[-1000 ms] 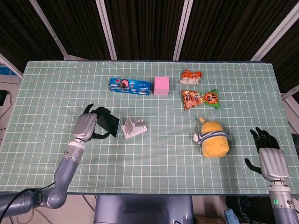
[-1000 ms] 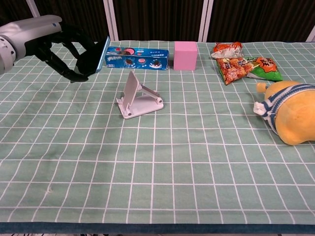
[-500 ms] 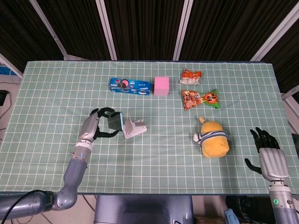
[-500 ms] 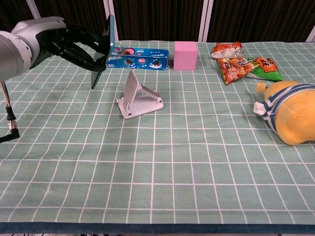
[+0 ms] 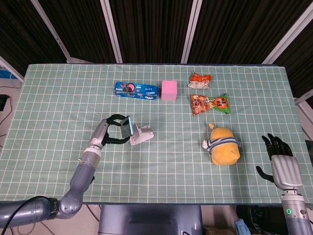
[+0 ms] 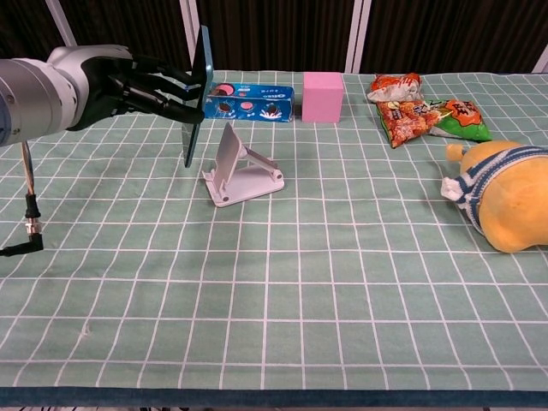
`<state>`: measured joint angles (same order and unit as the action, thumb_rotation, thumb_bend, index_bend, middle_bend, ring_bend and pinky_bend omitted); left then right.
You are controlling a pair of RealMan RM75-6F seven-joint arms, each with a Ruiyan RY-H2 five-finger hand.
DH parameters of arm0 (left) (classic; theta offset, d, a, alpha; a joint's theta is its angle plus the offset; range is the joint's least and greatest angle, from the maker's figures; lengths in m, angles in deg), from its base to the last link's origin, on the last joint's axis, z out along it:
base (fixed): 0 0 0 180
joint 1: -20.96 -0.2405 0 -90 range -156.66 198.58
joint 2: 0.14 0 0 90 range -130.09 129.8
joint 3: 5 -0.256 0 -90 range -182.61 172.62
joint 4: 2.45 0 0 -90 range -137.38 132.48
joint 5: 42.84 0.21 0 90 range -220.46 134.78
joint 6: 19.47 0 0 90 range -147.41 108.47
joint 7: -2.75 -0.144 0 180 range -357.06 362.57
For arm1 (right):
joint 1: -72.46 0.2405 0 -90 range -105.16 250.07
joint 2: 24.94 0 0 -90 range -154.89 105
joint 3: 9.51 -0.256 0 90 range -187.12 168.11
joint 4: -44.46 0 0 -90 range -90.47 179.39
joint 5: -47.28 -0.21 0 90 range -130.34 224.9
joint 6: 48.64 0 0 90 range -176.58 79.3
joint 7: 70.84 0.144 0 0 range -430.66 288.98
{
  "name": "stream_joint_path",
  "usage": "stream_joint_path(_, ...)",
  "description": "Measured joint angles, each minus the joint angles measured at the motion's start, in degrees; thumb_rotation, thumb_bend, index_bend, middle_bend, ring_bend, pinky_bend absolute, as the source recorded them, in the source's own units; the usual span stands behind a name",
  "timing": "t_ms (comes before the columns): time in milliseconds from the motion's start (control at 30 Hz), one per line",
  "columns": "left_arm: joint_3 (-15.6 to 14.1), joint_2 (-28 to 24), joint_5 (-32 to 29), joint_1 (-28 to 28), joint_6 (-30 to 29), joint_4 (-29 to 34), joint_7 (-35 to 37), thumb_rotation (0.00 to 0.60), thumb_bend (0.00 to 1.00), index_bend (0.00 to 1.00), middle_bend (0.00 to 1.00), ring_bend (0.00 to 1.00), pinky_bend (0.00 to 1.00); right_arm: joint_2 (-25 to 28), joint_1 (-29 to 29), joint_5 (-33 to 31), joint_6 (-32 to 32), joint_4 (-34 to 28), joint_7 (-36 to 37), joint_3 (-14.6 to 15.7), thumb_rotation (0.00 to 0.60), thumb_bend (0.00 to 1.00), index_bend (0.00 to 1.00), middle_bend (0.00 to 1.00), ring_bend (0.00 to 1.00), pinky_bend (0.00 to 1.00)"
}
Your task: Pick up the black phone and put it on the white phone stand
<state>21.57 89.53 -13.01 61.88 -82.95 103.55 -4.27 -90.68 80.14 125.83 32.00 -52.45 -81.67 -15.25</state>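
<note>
A: Where is the phone (image 6: pixel 198 94)?

B: Held nearly upright above the table (image 5: pixel 58 98), just left of the white stand (image 6: pixel 242 170) and apart from it. The left hand (image 6: pixel 116 86) pinches it by its edges, fingers curled round the slab.

A: How should it handle?

B: Probably rigid, thin and smooth-faced, so it may slip; gripping the long edges, as here, seems safest, leaving the lower edge free for the stand's ledge.

A: And the surroundings?

B: The right hand (image 5: pixel 281 157) rests spread and empty at the table's near right. Behind the stand lie a cookie box (image 5: pixel 136 90) and pink block (image 5: pixel 169 90); to the right, snack packets (image 5: pixel 209 104) and a yellow plush toy (image 5: pixel 223 145).
</note>
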Motion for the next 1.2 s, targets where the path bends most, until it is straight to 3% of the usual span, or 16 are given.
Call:
stream_joint_path(900, 2.81, 1.55, -11.03, 2.71, 6.43, -2.93, 6.76, 0.6, 0.5, 0.68, 0.75, 0.26, 0.03, 0.04, 0.04, -0.08, -0.08, -0.02, 0.03, -0.03, 0.6, 0.42, 0.01, 0.0, 0.0, 0.14)
stream_joint_path(1200, 2.64, 0.78, -11.95, 3.11, 7.24, -3.56, 7.61, 0.6, 0.5, 0.68, 0.75, 0.26, 0.03, 0.01, 0.05, -0.09, -0.06, -0.03, -0.08, -0.04, 0.6, 0.43, 0.01, 0.0, 0.0, 0.14)
